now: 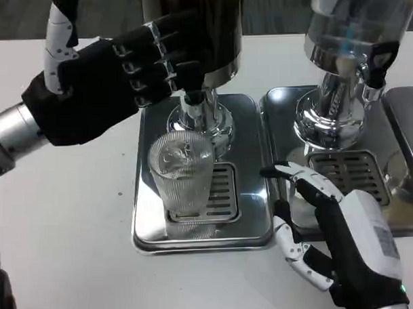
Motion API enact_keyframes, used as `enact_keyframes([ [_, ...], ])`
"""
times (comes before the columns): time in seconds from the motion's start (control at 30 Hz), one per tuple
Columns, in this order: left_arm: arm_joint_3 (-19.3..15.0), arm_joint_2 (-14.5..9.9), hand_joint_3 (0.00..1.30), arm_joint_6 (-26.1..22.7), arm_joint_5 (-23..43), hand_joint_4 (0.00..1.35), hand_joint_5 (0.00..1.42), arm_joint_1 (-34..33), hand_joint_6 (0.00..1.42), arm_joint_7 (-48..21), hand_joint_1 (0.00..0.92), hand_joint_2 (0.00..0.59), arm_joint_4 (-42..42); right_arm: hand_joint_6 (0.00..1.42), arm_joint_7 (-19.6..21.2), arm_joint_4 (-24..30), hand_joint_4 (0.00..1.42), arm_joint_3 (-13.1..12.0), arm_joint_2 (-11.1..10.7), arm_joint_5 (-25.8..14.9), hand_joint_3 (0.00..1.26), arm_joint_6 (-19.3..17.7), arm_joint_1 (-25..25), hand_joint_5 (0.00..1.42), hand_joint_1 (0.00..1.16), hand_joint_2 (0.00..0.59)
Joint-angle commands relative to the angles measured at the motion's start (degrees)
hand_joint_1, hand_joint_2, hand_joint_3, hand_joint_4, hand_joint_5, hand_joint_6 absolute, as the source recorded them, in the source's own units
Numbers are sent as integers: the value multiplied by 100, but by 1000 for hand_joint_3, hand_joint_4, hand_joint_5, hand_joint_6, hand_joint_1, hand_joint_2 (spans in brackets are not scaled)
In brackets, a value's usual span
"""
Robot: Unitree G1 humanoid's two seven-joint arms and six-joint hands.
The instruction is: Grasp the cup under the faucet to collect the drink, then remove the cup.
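Cup [182,181] stands upright at frame centre on drip tray [149,224], under faucet [193,94]. Left hand [116,83], upper left, fingers spread against faucet lever: press steady. Right hand [338,231], lower right, fingers spread, empty, beside cup: keep ready.

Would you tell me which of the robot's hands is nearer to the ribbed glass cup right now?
Right. The left hand is raised by the faucet just behind the cup; the right hand rests open beside the neighbouring tray, off to the cup's right.
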State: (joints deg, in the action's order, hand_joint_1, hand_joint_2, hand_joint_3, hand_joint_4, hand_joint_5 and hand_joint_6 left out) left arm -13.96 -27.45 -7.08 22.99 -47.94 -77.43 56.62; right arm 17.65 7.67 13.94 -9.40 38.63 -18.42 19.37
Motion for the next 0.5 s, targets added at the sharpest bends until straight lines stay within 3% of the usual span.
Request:
enact_keyframes([
  [0.03, 78, 77, 125, 63, -55, 3, 52, -113, 53, -43, 0, 43, -63, 302, 41, 95, 219, -4, 36, -59, 339, 13, 13, 184, 489, 567],
  [0.5, 238, 123, 134, 588, -201, 13, 60, 2, 55, -3, 0, 43, -386, 302, 55, 64, 234, -33, 2, -105, 348, -28, 58, 194, 476, 572],
])
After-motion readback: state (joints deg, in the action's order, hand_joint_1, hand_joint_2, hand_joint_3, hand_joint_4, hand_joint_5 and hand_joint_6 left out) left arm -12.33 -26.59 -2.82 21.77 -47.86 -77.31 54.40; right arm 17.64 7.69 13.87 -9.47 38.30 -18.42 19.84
